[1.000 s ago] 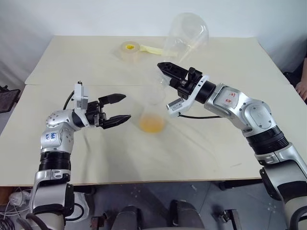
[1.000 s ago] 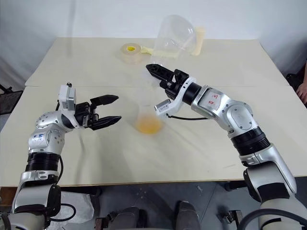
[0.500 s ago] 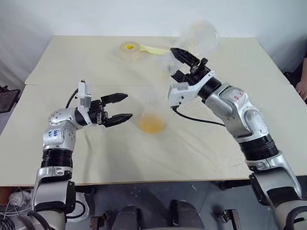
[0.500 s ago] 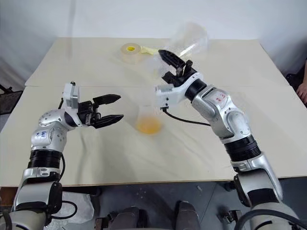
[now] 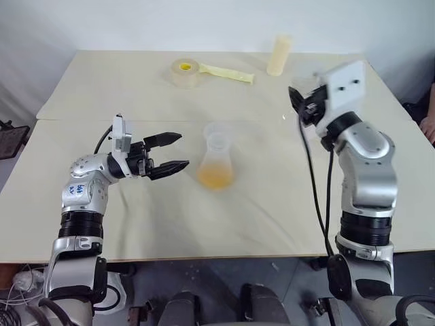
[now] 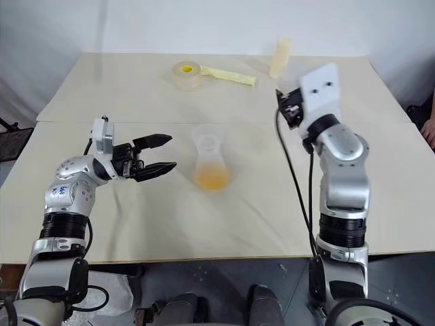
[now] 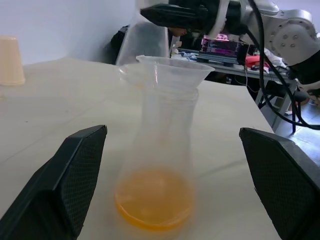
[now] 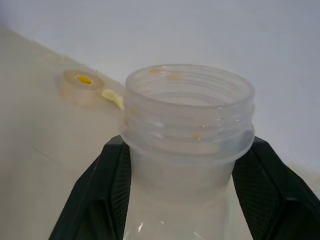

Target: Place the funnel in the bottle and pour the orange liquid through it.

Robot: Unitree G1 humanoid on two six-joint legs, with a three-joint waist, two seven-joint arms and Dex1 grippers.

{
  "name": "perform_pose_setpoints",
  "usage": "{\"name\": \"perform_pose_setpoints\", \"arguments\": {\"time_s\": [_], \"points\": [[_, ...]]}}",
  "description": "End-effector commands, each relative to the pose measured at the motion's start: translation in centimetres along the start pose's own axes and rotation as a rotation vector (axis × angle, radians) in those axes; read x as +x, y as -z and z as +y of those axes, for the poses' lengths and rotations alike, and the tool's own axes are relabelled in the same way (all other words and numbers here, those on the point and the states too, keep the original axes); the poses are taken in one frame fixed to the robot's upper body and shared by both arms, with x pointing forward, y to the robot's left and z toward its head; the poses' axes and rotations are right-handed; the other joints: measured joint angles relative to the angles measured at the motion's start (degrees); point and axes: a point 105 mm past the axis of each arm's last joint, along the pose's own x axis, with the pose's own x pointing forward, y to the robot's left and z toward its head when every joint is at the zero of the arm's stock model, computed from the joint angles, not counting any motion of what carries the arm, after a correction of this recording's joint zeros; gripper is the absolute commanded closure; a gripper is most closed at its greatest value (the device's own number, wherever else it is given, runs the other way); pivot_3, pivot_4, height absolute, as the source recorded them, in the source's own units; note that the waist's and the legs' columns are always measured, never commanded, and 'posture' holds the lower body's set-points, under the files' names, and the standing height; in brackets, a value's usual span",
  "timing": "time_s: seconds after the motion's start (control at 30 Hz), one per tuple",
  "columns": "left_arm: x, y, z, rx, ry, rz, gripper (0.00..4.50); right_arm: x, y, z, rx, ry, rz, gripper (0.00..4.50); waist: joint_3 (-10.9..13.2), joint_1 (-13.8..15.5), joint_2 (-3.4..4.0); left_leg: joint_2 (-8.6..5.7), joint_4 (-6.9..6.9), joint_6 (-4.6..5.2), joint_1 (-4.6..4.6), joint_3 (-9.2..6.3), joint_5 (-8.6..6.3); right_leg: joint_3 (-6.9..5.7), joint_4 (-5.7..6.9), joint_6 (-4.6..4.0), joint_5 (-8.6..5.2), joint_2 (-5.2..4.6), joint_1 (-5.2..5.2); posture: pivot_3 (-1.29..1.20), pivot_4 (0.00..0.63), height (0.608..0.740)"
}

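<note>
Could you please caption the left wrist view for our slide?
Open left gripper faces the bottle, funnel seated, orange liquid inside.

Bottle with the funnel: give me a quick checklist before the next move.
1. Funnel seated in the bottle neck: ok.
2. Bottle upright on the table: ok.
3. Orange liquid pooled in the bottle's base: ok.
4. Left gripper open beside the bottle, not touching it: ok.
5. Right gripper shut on the clear container, mouth up: ok.
6. Clear container fully emptied: cannot tell.
</note>
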Motion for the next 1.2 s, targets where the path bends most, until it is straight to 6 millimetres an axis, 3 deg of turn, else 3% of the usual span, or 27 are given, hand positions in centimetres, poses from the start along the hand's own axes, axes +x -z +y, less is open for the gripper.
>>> {"name": "perform_pose_setpoints", "arguments": {"time_s": [0.03,0.3,0.5,0.63,0.7,0.73,0.93,1.2], "points": [[-0.2,-0.7,-0.6,0.026,0.036,-0.002,0.0,-1.4,0.1,-1.5,0.127,0.028,-0.028,2.04,0.0,0.0,0.0,-0.01,0.0,0.0,0.0,0.0,0.0,0.0,0.0,0.0,0.0,0.0,0.0,0.0,0.15,0.74],[-0.6,-0.6,-0.5,0.006,0.032,0.026,0.0,-3.0,4.0,-3.3,0.173,0.09,0.059,2.04,0.0,0.0,0.01,0.0,-0.02,0.0,0.07,0.13,0.0,0.04,-0.01,0.0,0.0,0.0,0.0,0.0,0.15,0.74],[-0.1,-0.5,0.6,0.004,-0.056,0.113,0.0,-3.0,4.6,-3.3,0.145,0.073,0.052,2.04,0.0,0.1,0.01,-0.01,-0.02,0.0,0.08,0.13,0.0,0.07,-0.02,0.0,0.0,-0.01,0.0,0.0,0.15,0.74],[-0.2,-0.6,0.8,-0.01,-0.073,0.124,0.0,-3.2,4.8,-3.9,0.146,0.08,0.047,0.75,0.0,0.0,0.01,0.0,-0.03,0.0,0.08,0.14,0.0,0.07,-0.02,0.0,0.0,-0.01,0.0,0.0,0.15,0.74],[-0.3,-0.7,0.6,-0.051,-0.065,0.117,0.0,-3.2,4.3,-4.2,0.136,0.08,0.031,0.14,0.0,0.0,0.01,0.0,-0.03,0.0,0.08,0.14,0.0,0.06,-0.02,0.0,0.0,-0.01,0.0,0.0,0.15,0.74],[-0.4,-0.7,0.7,-0.073,-0.082,0.122,0.0,-3.2,3.9,-4.2,0.132,0.078,0.023,0.06,0.0,0.0,0.01,0.0,-0.03,0.0,0.07,0.14,0.0,0.07,-0.02,0.0,0.0,-0.01,0.0,0.0,0.15,0.74],[-1.0,-1.2,0.3,-0.066,-0.102,0.125,0.0,-3.0,1.2,-3.7,0.096,0.01,-0.045,0.06,0.0,0.0,0.02,0.01,-0.02,0.0,0.06,0.13,0.0,0.08,-0.03,0.0,0.0,-0.01,0.0,0.0,0.15,0.74],[-1.6,-0.3,-0.4,-0.043,-0.076,0.147,0.0,-2.7,-2.0,-3.1,0.034,-0.062,-0.129,0.06,0.0,0.1,0.02,0.0,-0.02,0.0,0.06,0.15,0.0,0.08,-0.04,0.0,0.0,-0.02,0.0,0.0,0.15,0.74]]}}
